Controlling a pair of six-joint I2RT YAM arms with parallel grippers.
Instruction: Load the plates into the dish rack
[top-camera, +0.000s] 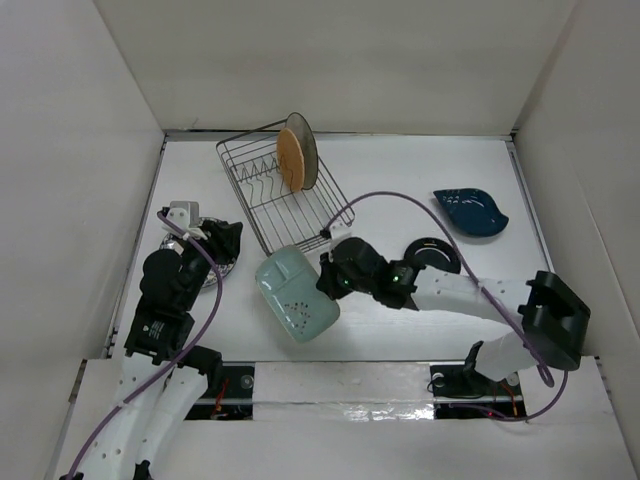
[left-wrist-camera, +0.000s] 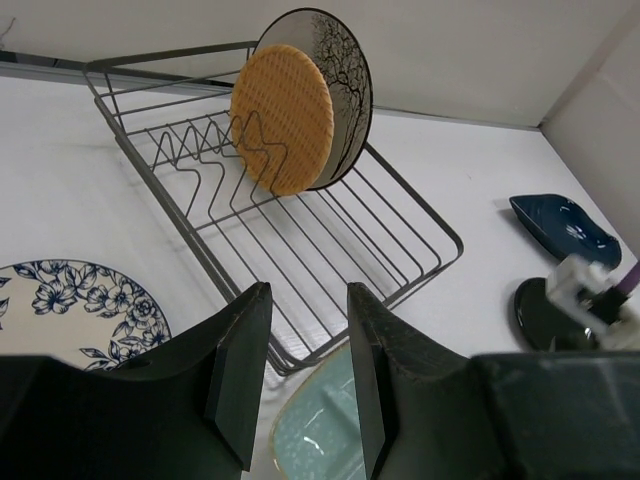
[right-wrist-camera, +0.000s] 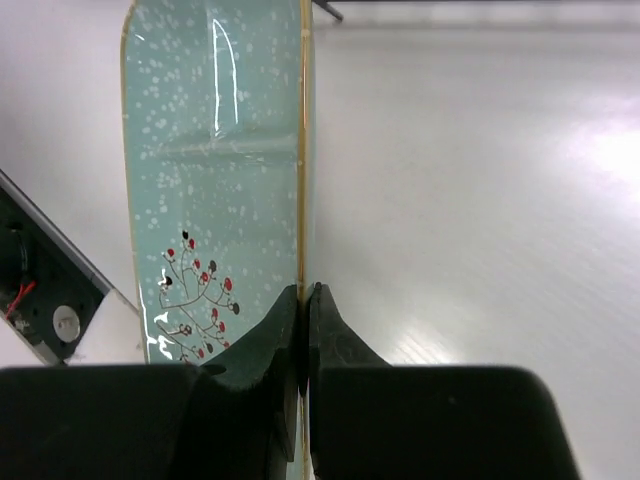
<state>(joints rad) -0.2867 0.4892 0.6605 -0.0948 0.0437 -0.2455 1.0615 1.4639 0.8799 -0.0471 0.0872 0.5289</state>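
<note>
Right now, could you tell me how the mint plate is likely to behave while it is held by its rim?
It looks rigid: the mint plate holds its shape though the right gripper pinches only one edge. Its glossy glaze suggests it could slip or pivot in that narrow pinch. It is probably breakable if dropped, being ceramic-looking.

Bright, even light; sharp focus.

Dish rack (top-camera: 262, 190) grey wire; orange plate (left-wrist-camera: 283, 118) wood-look weave; beige plate (left-wrist-camera: 350, 60) black branch print, dark rim; mint plate (right-wrist-camera: 215, 200) white-speckled, yellowish edge, small sprig with red and black berries; leaf plate (top-camera: 470, 212) dark blue; round plate (top-camera: 438, 250) plain black; floral plate (left-wrist-camera: 75, 305) white, blue flowers; bench (top-camera: 420, 170) white; left hand (left-wrist-camera: 305, 300) and right hand (right-wrist-camera: 305, 300) black.
</note>
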